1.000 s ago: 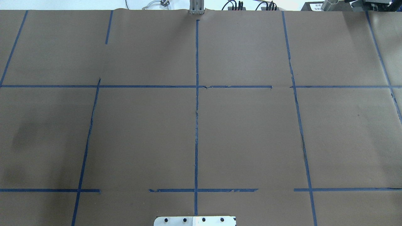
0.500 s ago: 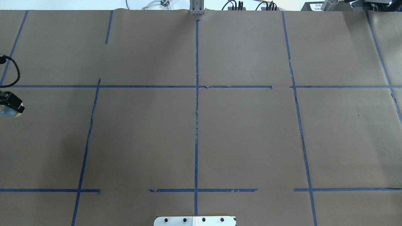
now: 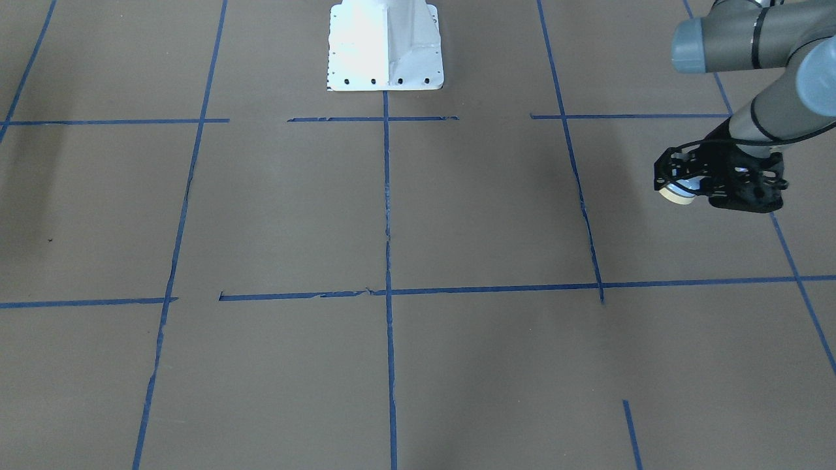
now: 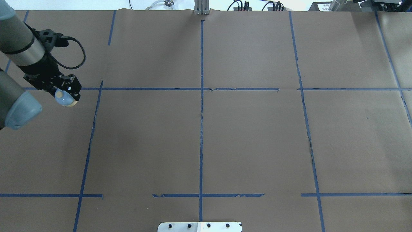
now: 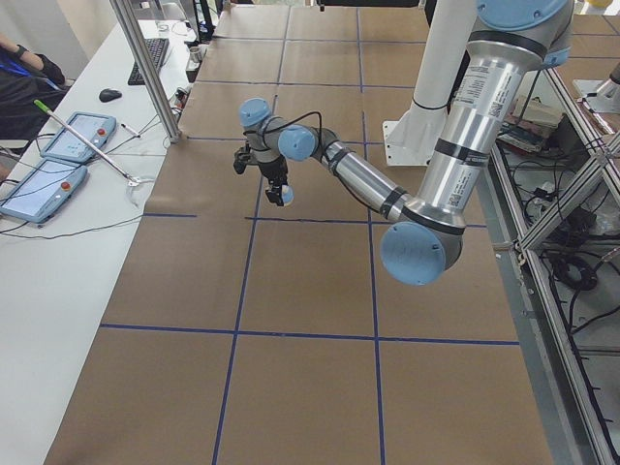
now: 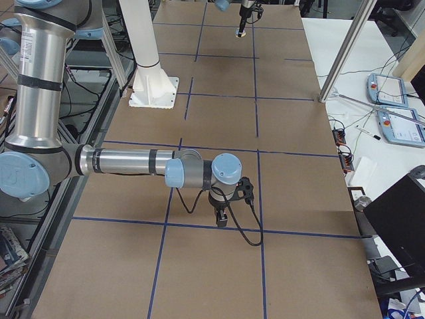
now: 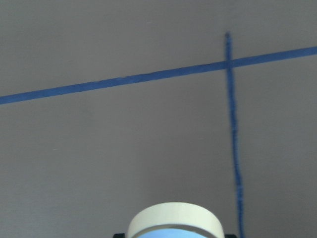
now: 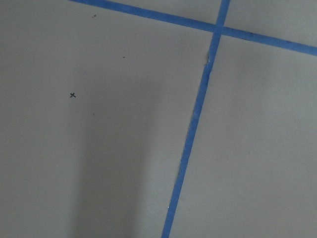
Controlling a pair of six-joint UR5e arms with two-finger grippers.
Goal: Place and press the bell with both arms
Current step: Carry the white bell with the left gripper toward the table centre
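My left gripper [image 4: 63, 92] is shut on the bell [image 4: 66, 98], a small light-blue dome with a cream base ring. It holds the bell above the brown table at the far left of the overhead view, beside a blue tape crossing. The front view shows the gripper [image 3: 687, 186] and the bell [image 3: 676, 193] at the right. In the left wrist view the bell's cream ring [image 7: 176, 221] fills the bottom edge. My right gripper [image 6: 221, 218] shows only in the exterior right view, pointing down near the table. I cannot tell whether it is open or shut.
The brown paper table [image 4: 251, 135] is marked by blue tape lines [image 4: 201, 129] into squares. The white bolted pedestal [image 3: 385, 46] stands at the robot's side. Tablets and cables [image 5: 58, 155] lie on the white bench past the far edge.
My left arm has come in from the overhead view's left edge. It has carried the bell to the right and farther from the robot.
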